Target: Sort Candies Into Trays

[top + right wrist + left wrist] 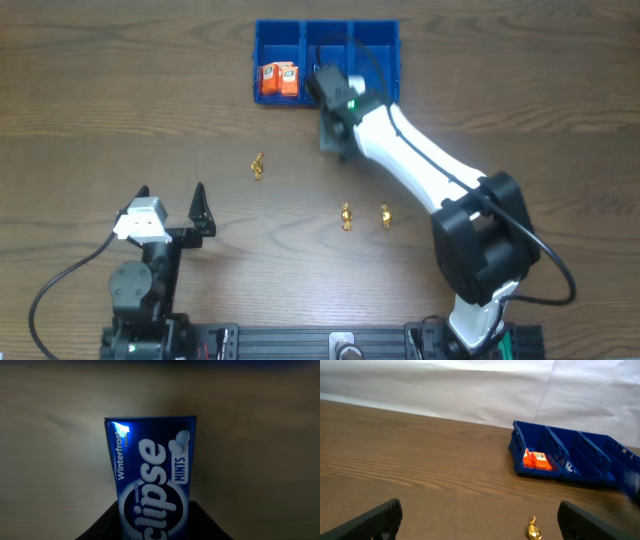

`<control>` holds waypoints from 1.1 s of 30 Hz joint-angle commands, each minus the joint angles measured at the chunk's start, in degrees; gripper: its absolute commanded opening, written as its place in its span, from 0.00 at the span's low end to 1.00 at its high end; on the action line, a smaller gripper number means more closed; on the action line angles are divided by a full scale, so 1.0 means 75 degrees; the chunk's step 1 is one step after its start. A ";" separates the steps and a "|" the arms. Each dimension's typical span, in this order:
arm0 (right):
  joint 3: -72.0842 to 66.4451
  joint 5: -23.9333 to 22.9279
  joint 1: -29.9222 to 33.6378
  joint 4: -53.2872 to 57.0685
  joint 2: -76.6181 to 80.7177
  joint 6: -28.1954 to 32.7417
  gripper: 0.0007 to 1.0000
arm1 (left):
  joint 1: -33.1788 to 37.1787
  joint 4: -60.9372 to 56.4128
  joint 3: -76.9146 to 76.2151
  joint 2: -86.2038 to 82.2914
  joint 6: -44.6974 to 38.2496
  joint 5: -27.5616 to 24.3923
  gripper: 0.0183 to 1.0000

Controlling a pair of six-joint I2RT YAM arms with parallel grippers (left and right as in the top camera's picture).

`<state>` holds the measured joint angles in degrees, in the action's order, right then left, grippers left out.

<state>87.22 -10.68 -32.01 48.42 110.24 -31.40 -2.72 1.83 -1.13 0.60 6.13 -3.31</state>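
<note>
The right gripper is clamped on the lower end of a blue mint box. The box's long axis runs straight out from the fingers, with its free end pointing away from the wrist and its printed face turned up to the camera. It hangs over bare counter, just short of the blue tray. Orange candies lie in the tray's left compartment. Three gold candies lie apart on the counter. The left gripper is spread wide and holds nothing, near its own base.
</note>
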 commanded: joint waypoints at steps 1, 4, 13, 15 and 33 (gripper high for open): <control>0.3258 -0.0632 0.0332 0.1309 0.0600 0.0670 0.24 | 0.0032 0.0321 0.0114 -0.0047 -0.0050 -0.0079 1.00; 0.4972 -0.0629 0.0399 0.1880 0.1501 0.0831 0.25 | 0.0032 0.0321 0.0114 -0.0047 -0.0052 -0.0079 1.00; 0.6781 -0.0216 0.0638 0.1682 0.3535 0.0726 0.27 | 0.0032 0.0321 0.0114 -0.0047 -0.0050 -0.0079 1.00; 0.6781 -0.0213 0.0711 0.1612 0.3736 0.0554 0.27 | 0.0032 0.0321 0.0114 -0.0047 -0.0050 -0.0079 1.00; 0.6773 -0.0137 0.0766 0.1440 0.4124 0.0408 0.39 | 0.0032 0.0321 0.0114 -0.0047 -0.0050 -0.0079 1.00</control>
<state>136.88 -11.35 -26.30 59.22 140.97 -26.79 -2.72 1.83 -1.13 0.58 6.11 -3.33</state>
